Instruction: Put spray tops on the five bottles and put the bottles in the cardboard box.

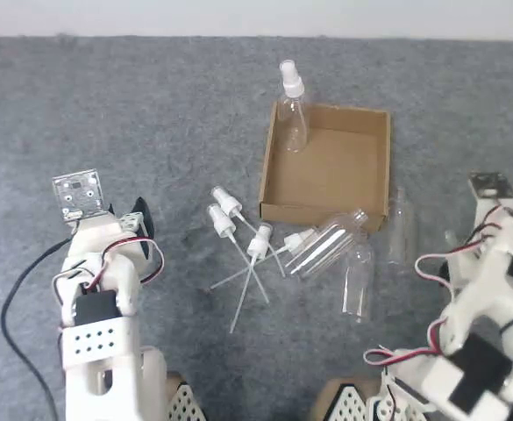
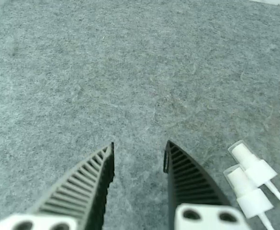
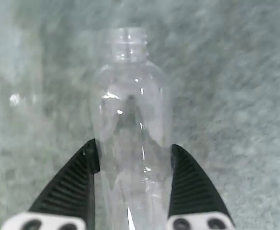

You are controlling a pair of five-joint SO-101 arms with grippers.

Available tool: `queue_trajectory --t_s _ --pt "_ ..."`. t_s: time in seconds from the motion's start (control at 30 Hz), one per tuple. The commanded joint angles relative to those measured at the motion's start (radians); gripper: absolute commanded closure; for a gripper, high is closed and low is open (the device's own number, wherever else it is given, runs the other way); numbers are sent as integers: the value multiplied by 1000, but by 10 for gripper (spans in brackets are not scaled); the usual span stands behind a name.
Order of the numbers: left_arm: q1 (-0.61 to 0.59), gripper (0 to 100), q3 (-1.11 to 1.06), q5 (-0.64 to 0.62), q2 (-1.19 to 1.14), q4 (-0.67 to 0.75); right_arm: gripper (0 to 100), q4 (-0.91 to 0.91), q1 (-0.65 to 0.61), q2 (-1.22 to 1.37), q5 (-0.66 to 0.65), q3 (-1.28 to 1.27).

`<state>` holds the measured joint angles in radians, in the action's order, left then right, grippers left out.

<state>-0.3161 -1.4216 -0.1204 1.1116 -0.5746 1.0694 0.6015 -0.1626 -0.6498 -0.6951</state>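
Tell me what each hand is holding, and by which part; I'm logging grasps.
The right hand grips the uncapped bottle around its body, below the shoulder. The left hand is open and holds nothing.

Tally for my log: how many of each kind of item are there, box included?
Clear plastic bottles: 5
White spray tops: 5, one fitted
Brown cardboard box: 1
Total: 11

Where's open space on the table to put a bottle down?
Bare carpet left of the cardboard box, beyond the left gripper. Most of the box floor beside the capped bottle is free. Crowded: between the box and the arms, loose spray tops and bottles.
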Motion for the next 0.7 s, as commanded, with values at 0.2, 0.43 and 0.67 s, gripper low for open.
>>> queue_trajectory --t_s 0.2,0.43,0.67 --pt "5 844 7 5 25 20 815 -59 10 -165 -51 -110" --pt "8 844 7 5 25 20 717 -39 7 -163 -44 -14" --pt "8 844 7 5 25 18 716 134 -105 -153 -41 150"
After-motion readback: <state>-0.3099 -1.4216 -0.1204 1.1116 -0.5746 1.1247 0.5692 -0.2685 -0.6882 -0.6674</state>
